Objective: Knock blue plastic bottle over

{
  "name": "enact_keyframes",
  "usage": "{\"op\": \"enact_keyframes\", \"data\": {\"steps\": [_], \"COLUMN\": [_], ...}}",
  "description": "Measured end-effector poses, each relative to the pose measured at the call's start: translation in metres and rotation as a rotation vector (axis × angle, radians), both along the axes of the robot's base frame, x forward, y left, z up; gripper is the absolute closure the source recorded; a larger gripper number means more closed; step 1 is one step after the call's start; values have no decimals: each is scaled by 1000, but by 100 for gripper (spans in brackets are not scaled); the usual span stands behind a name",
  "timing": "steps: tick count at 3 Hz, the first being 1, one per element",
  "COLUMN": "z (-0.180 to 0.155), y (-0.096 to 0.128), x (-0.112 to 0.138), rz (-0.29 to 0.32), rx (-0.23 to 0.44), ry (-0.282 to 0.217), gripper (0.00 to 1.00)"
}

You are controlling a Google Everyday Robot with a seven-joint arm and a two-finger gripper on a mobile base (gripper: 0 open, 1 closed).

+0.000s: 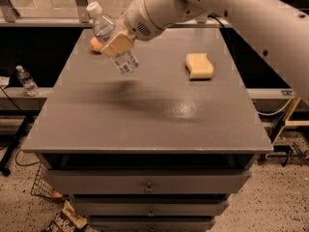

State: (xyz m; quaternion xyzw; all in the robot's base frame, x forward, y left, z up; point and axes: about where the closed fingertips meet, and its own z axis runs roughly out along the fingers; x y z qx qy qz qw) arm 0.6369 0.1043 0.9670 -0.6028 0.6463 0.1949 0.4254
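Observation:
The blue plastic bottle point(124, 61), clear bluish with a white cap at its upper left end and a printed label at its lower end, hangs tilted in the air above the back left of the grey table point(145, 115). My gripper point(116, 43) is shut around the bottle's middle, with a tan finger point(117, 42) across its front. The bottle's shadow lies on the table just below it.
A yellow sponge point(199, 65) lies at the back right of the table. A small orange object point(95, 44) sits at the back left, behind the bottle. A much smaller clear bottle point(26, 80) stands on a low ledge left of the table. Drawers are below the tabletop.

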Motion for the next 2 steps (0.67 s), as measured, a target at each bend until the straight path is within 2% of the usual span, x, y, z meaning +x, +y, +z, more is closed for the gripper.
{"op": "enact_keyframes", "data": {"steps": [1, 2], "z": [5, -1], "y": [-23, -31], "x": [0, -17], "rz": [1, 16], "rx": [-177, -392], "ry": [-53, -71], "gripper": [100, 100]}}
